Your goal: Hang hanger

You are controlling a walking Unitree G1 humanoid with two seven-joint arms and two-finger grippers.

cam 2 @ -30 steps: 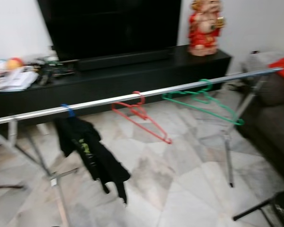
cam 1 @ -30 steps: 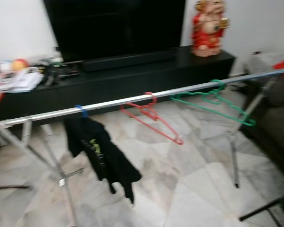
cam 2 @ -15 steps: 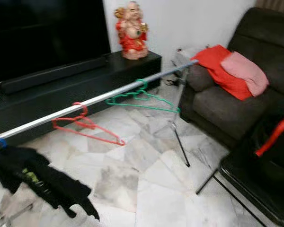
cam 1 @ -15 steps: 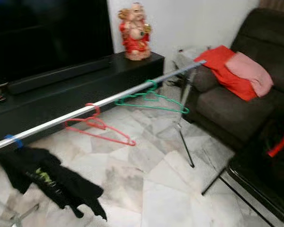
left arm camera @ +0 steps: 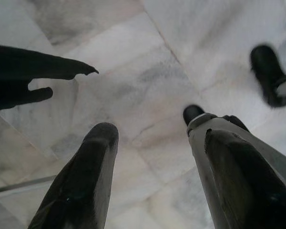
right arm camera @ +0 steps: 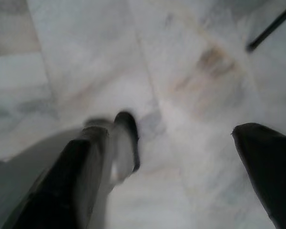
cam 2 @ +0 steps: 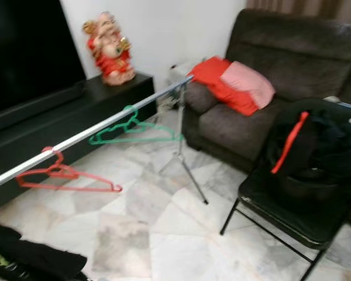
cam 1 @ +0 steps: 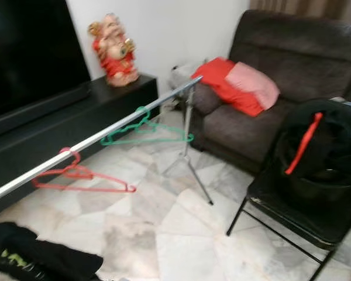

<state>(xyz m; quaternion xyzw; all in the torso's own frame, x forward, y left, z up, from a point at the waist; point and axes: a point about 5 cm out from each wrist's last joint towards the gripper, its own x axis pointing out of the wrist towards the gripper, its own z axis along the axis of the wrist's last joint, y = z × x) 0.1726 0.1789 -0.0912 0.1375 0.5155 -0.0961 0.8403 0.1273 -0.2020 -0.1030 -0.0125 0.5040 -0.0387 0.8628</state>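
Note:
A silver clothes rail [cam 1: 99, 139] runs from the lower left up toward the sofa. On it hang a red hanger [cam 1: 76, 175] and, further along, a green hanger [cam 1: 143, 130]. A black garment [cam 1: 35, 260] shows at the bottom left. On the black folding chair [cam 1: 292, 205] lies a dark pile with a red strap across it. My left gripper [left arm camera: 152, 138] is open over the marble floor, with nothing between its fingers. My right gripper [right arm camera: 181, 152] is open too, pointing at bare floor.
A dark sofa [cam 1: 292, 70] with red and pink cushions [cam 1: 240, 85] stands at the back right. A black TV console [cam 1: 64, 117] with a red figurine [cam 1: 112, 50] runs along the wall. The rail's tripod leg [cam 1: 190, 164] stands between rail and chair. Open marble floor [cam 1: 181, 234] lies ahead.
The whole view has swung to the right: the rail and hangers slid left in the picture, and the sofa and the black chair with its pile came into view.

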